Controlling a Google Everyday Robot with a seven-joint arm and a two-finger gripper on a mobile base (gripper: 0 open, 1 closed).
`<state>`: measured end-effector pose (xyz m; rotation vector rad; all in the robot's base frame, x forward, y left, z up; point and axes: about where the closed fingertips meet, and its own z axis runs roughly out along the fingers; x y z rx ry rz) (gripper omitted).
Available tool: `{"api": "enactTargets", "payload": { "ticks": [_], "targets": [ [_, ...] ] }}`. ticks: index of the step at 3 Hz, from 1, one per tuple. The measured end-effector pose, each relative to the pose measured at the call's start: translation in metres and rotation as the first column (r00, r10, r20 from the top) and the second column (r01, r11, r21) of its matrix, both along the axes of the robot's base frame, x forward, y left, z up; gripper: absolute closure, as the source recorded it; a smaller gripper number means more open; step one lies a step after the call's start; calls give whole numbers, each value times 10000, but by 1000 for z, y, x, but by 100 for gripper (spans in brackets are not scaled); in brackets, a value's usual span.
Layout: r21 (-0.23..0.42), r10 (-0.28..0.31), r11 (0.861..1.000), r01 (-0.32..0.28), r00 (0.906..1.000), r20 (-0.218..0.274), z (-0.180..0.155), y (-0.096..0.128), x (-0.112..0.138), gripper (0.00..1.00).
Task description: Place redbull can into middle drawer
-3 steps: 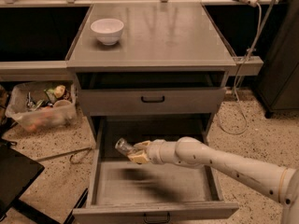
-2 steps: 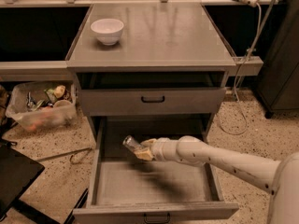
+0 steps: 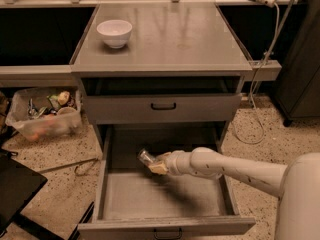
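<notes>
We note one cam only, set high in front of cabinet (image 3: 205,109), facing down & fwd, mid-range. Frame covers countertop (image 3: 170,39) to open middle drawer (image 3: 160,198), where gripper (image 3: 154,164) grips redbull can (image 3: 146,157) over its floor.

Warm, yellowish light is falling from above, leaving the whole scene rather dim. The table (image 3: 165,44) top is catching a pale sheen with faint streaky reflections toward its back edge, and the white bowl (image 3: 114,32) is showing as the brightest spot. The recesses beside the table are sinking into near-black. The end effector (image 3: 158,167), hanging over the rear of the middle drawer (image 3: 165,199) and clasping the redbull can (image 3: 146,157), is sitting where the cabinet's shadow is darkening the drawer's back; the can is glinting weakly.
</notes>
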<state>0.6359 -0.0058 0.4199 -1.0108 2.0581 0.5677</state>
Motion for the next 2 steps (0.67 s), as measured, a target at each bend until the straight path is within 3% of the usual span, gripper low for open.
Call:
{"api": "enactTargets", "payload": {
  "ticks": [1,2],
  "targets": [
    [287,103,9996,-85,9979,-632,-6,-1,-33,100],
    [727,490,9965,-419,9940,-980,-6,7,-49,100]
  ]
}}
